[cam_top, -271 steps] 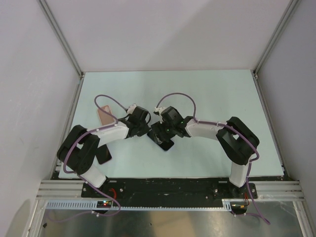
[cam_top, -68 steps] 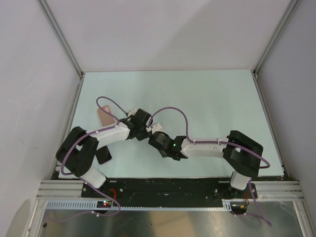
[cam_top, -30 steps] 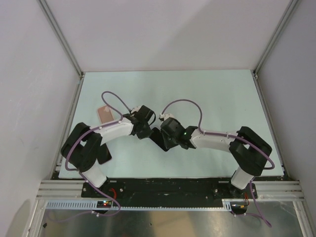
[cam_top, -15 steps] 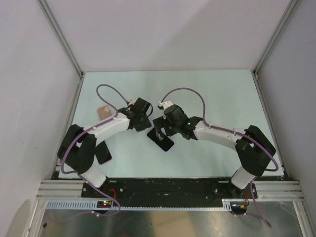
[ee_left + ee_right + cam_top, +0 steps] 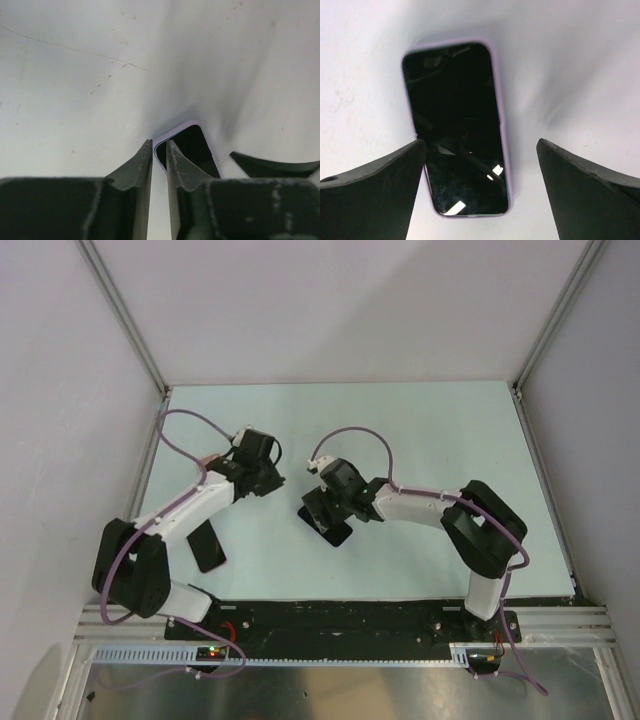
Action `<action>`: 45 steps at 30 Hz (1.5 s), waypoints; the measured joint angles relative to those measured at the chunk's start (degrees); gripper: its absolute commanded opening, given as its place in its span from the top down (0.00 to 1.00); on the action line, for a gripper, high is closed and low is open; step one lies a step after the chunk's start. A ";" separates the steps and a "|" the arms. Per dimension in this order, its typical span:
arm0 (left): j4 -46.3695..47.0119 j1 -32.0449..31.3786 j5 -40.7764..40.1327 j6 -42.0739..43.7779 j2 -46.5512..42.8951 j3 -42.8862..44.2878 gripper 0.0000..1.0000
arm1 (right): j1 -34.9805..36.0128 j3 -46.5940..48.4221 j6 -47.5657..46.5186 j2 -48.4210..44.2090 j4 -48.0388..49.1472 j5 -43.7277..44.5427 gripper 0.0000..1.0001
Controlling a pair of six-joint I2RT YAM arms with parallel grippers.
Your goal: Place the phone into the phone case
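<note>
**A flat, glossy phone and a wide-spread pincer: the slip risk is in the pick-up**

The right gripper hangs with its fingers spread wide and pinches nothing. The phone lies face up between and just beyond the two fingertips, flat on the table near its middle. A thin pale lilac edge runs round the dark face.

In the right wrist view the phone's long axis runs straight away from the pincer, so closing would squeeze it across its width. From above, that axis lies on a diagonal, from far-left to near-right. I cannot tell which end is the top.

The likely trouble is the grip itself. The slab is thin, smooth and flush with the table, so the fingertips may ride over its edges. They could also shove it sideways and spin it rather than take hold.

If it is lifted by the narrow sides alone, it could tip or slide out.

The left gripper has its fingers nearly pressed together, with only a slit between them and nothing in it. It sits near the phone case, which is well apart from the phone and mostly hidden under the left arm.

A careless move there could knock the case askew. With the phone's ends unclear, it could also meet the camera cutout the wrong way round.
</note>
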 measured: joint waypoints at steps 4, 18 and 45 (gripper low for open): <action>0.24 -1.20 0.24 0.22 2.62 -0.42 0.89 | -1.18 4.48 1.29 1.31 -0.46 1.79 0.02; 1.79 -3.93 0.39 -0.98 4.09 -7.23 0.92 | -0.70 16.52 1.22 12.44 -2.62 3.82 0.02; 3.15 -3.89 1.27 -1.97 4.31 -8.68 0.93 | 1.27 8.04 4.55 9.75 6.62 4.96 0.03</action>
